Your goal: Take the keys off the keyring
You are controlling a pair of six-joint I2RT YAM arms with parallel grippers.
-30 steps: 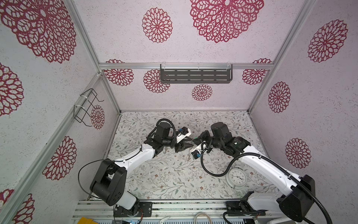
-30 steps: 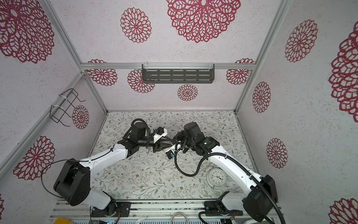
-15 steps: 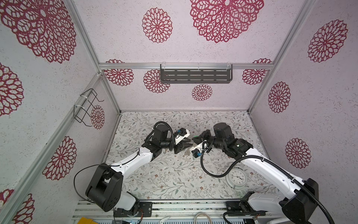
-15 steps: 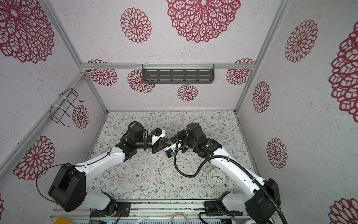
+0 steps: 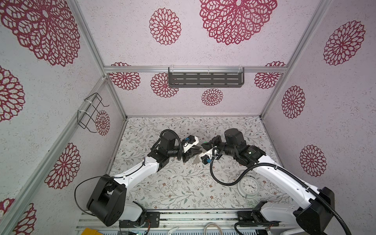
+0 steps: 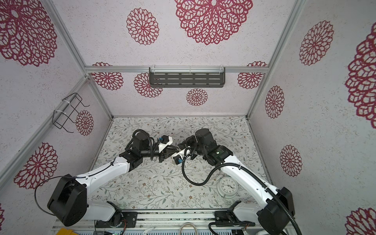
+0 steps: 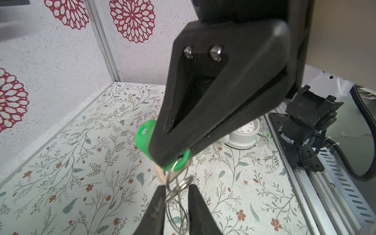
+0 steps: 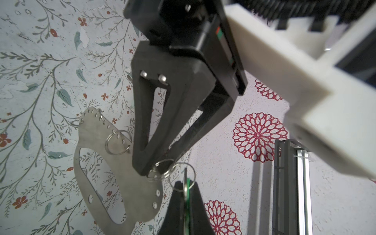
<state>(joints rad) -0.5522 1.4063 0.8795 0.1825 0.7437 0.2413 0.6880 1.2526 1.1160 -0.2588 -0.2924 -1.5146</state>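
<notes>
Both grippers meet above the middle of the table. My right gripper (image 8: 186,195) (image 5: 204,148) is shut on the key with the green tag (image 7: 145,138). A pale-tagged key (image 7: 159,174) hangs just under it. The keyring (image 8: 114,183) (image 5: 196,160) is a flat grey metal plate with a large oval opening, and it hangs tilted in the air. A small split ring (image 8: 160,171) joins its edge to the keys. My left gripper (image 7: 176,188) (image 8: 151,173) (image 5: 199,151) has its two fingers closing on that split ring (image 7: 179,188).
A round white alarm clock (image 5: 248,186) (image 6: 227,186) lies on the floral table under the right arm. A dark slotted shelf (image 5: 205,79) hangs on the back wall and a wire basket (image 5: 91,112) on the left wall. A metal rail (image 5: 193,215) runs along the front.
My left gripper's jaws have narrowed onto the split ring. Both grippers have risen slightly while staying together. The right gripper has kept its hold on the green-tagged key.
</notes>
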